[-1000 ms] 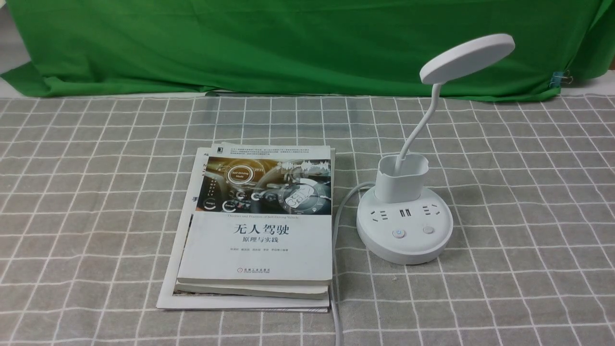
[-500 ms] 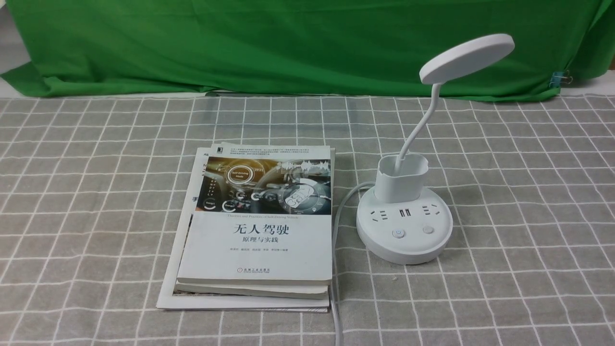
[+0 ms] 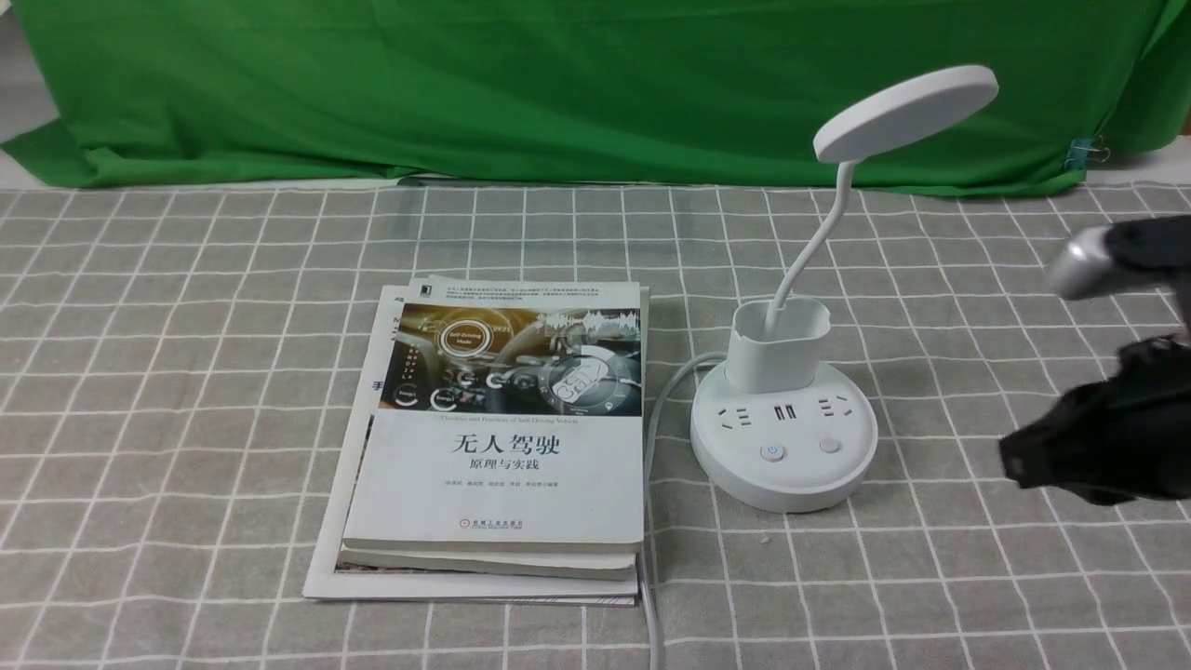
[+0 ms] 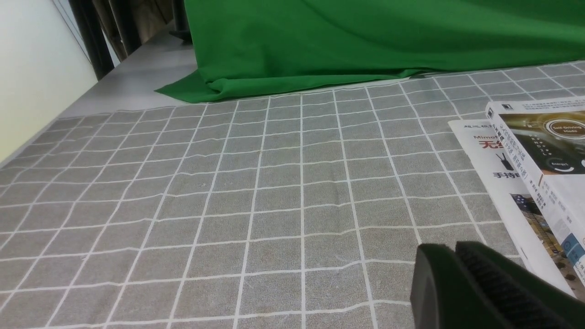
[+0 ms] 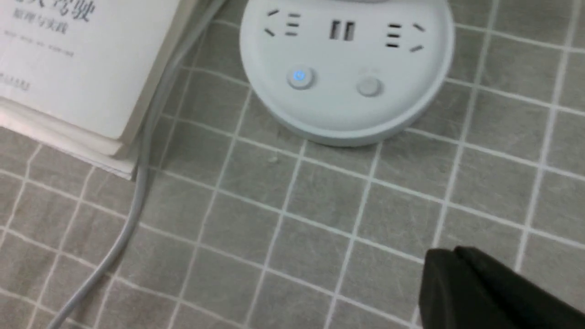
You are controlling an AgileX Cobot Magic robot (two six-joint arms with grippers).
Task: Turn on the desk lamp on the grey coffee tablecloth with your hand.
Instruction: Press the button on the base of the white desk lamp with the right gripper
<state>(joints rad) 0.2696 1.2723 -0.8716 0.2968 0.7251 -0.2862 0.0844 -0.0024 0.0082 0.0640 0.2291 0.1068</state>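
Note:
The white desk lamp (image 3: pixel 783 445) stands on the grey coffee tablecloth (image 3: pixel 186 372), right of centre, its disc head (image 3: pixel 904 112) tilted up on a thin bent neck. Its round base (image 5: pixel 347 73) has two buttons; the one nearer the books (image 5: pixel 300 77) shows a small blue glow, the other (image 5: pixel 368 86) is plain. My right gripper (image 3: pixel 1014 461), the hand, hovers to the right of the base, apart from it, shut and empty. In its wrist view its tips (image 5: pixel 452 256) are pressed together above the cloth. My left gripper (image 4: pixel 450 250) is shut and empty over bare cloth left of the books.
A stack of books (image 3: pixel 502 437) lies left of the lamp. The lamp's grey cable (image 3: pixel 651 447) runs between books and base toward the front edge. A green cloth backdrop (image 3: pixel 558 84) closes the back.
My right arm has come into the front view from the right edge, where nothing showed before. Lamp, books and cable have not moved.

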